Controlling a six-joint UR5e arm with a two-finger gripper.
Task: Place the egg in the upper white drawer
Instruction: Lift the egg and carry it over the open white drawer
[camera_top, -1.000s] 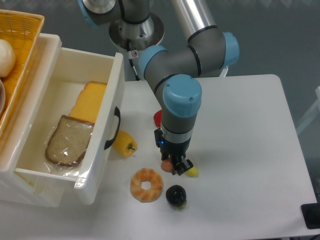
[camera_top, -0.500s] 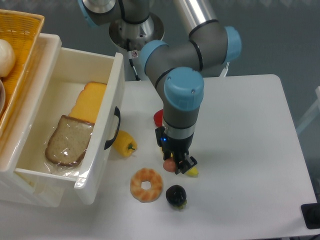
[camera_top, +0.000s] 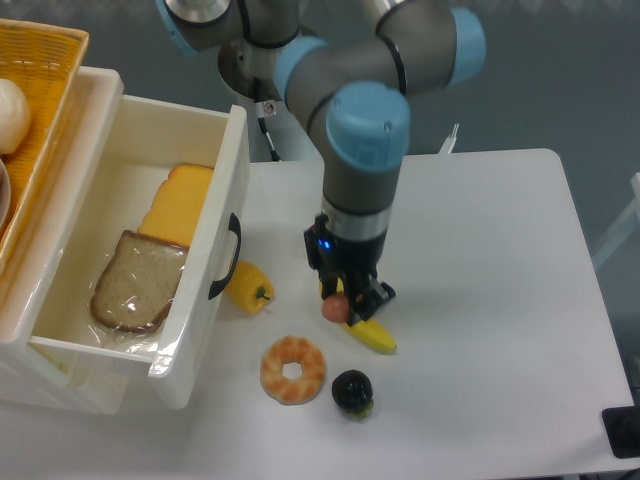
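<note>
At 9 o'clock of the scene sits the big deep white plastic drawer with the black curved handle (camera_top: 100, 330), pulled open, with 1 wrapped brown bread slice (camera_top: 138, 281) and 2 yellow cheese slices (camera_top: 178, 203) lying inside. My grey and blue arm's two-finger gripper (camera_top: 345, 308) hangs over the white table (camera_top: 480, 300) near centre, clenched on the small salmon-tan oval egg (camera_top: 333, 309), which looks to be off the surface. I judge the egg light, rigid, smooth and prone to squirting out, so the hold belongs across its widest middle, gently. Just at 5 o'clock of it lies a yellow banana (camera_top: 372, 336); a glazed ring donut (camera_top: 293, 370) sits at 7 o'clock.
</note>
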